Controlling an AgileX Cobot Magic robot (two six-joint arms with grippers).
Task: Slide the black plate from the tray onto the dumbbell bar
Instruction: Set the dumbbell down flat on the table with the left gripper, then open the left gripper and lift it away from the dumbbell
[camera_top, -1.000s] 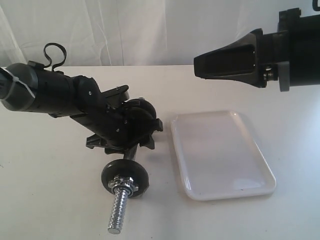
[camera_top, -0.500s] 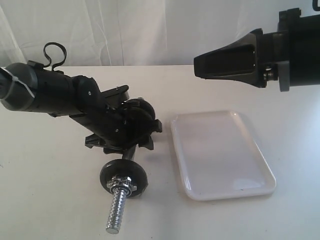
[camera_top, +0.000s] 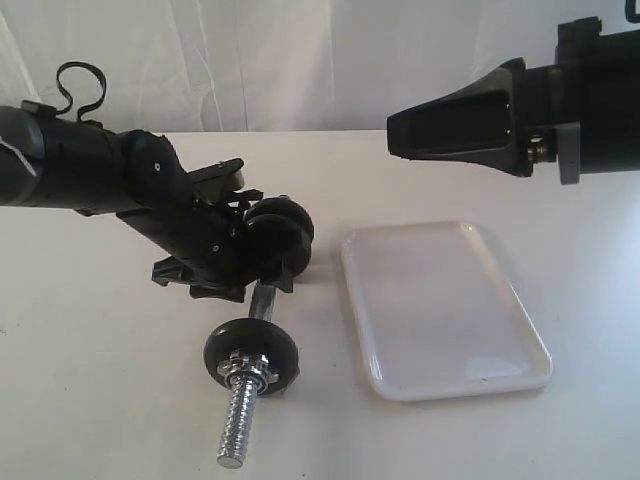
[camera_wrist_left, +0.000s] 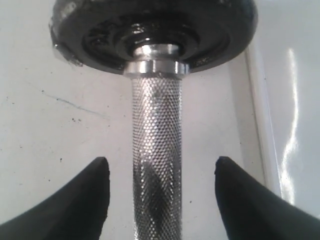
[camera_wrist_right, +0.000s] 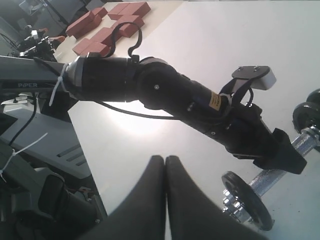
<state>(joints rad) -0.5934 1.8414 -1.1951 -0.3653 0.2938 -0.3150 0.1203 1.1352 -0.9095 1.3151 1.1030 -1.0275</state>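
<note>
On the table (camera_top: 100, 400), the dumbbell bar (camera_top: 236, 420) is laid with one threaded end toward the front edge, where a black disc (camera_top: 222, 350) backed by a star nut (camera_top: 250, 370) is carried. Behind it, the knurled middle is straddled by the left gripper (camera_wrist_left: 161, 161), its fingers (camera_wrist_left: 80, 200) held apart, clear of the rod. The black plate (camera_top: 285, 222) is seen at the bar's far end, partly hidden by that gripper. The tray (camera_top: 445, 300) is set beside the bar, toward the right edge. Above the far right side, the right gripper (camera_wrist_right: 164, 161) is held aloft, fingers pressed together on nothing.
</note>
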